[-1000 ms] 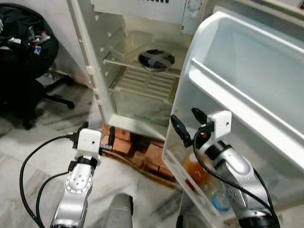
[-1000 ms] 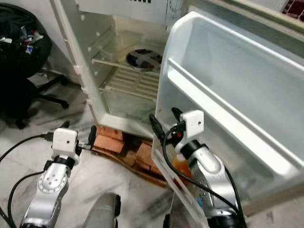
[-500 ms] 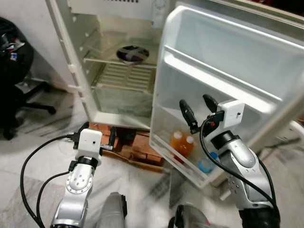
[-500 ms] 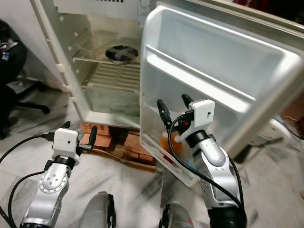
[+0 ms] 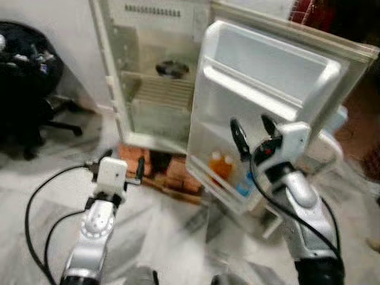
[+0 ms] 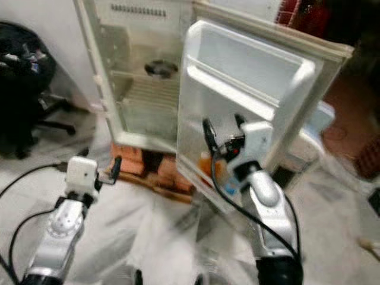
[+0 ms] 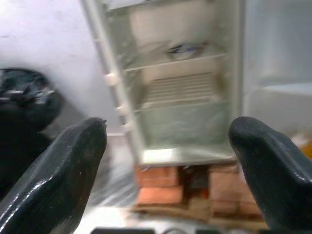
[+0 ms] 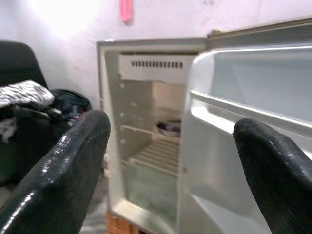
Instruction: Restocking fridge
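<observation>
Marble floor (image 5: 35,178) under us, fridge (image 5: 160,77) wide open on its bricks (image 5: 169,172), two orange bottles (image 5: 221,166) already in the door's bottom rack. Our right gripper (image 5: 254,132) hangs just before the door (image 5: 267,77), fingers apart and empty; left gripper (image 5: 122,166) likewise. Blurred view, so a careless swing could knock that door.

One fridge (image 5: 155,65), one bowl (image 5: 172,69), seemingly two orange bottles (image 5: 221,165), one office chair (image 5: 27,89).
</observation>
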You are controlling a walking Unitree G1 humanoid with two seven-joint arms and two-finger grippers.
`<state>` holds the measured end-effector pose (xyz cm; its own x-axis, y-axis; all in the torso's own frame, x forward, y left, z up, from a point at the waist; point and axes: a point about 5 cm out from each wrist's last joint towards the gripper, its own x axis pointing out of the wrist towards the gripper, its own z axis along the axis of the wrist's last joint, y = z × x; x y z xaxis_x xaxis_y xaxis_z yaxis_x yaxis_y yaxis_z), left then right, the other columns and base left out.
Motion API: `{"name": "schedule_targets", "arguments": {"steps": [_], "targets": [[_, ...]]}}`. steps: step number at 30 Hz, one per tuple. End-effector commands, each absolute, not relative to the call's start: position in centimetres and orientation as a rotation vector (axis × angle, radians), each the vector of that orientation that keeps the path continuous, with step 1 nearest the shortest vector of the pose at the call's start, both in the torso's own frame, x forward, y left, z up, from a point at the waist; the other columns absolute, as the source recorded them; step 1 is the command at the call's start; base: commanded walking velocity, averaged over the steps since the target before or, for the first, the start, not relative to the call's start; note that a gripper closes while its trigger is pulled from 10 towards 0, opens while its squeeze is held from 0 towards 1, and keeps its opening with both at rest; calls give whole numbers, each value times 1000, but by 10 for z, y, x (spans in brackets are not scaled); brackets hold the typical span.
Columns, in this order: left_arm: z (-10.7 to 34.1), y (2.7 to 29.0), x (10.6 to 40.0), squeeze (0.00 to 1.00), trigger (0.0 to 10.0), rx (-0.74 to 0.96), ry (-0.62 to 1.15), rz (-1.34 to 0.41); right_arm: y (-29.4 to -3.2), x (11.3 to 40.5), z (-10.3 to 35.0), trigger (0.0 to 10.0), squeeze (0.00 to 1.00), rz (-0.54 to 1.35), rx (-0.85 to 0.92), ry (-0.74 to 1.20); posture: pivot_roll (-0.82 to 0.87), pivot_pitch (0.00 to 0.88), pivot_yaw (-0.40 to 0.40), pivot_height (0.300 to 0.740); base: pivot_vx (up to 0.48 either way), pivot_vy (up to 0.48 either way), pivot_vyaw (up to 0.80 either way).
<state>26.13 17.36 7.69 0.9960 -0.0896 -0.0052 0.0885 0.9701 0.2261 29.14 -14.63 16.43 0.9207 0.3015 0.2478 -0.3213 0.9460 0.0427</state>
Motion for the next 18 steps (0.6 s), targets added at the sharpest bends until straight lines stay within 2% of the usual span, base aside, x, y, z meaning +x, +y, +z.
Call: {"name": "schedule_targets", "arguments": {"steps": [1, 4, 7, 18], "targets": [[79, 171, 262, 0, 10000, 227, -12, -107, -155, 290, 157, 10000, 0, 276, 70, -213, 28, 0, -14, 740, 0, 0, 0], [80, 172, 261, 0, 10000, 218, -16, -121, -158, 291, 155, 10000, 0, 239, 60, -209, 30, 0, -16, 740, 0, 0, 0], [79, 172, 261, 0, 10000, 218, -13, -127, -163, 293, 146, 10000, 0, 157, 0, -172, 31, 0, -19, 740, 316, 0, 0], [79, 174, 262, 0, 10000, 213, -11, -114, -164, 293, 143, 10000, 0, 160, -7, -169, 30, 0, -21, 740, 359, -305, 0]]}}
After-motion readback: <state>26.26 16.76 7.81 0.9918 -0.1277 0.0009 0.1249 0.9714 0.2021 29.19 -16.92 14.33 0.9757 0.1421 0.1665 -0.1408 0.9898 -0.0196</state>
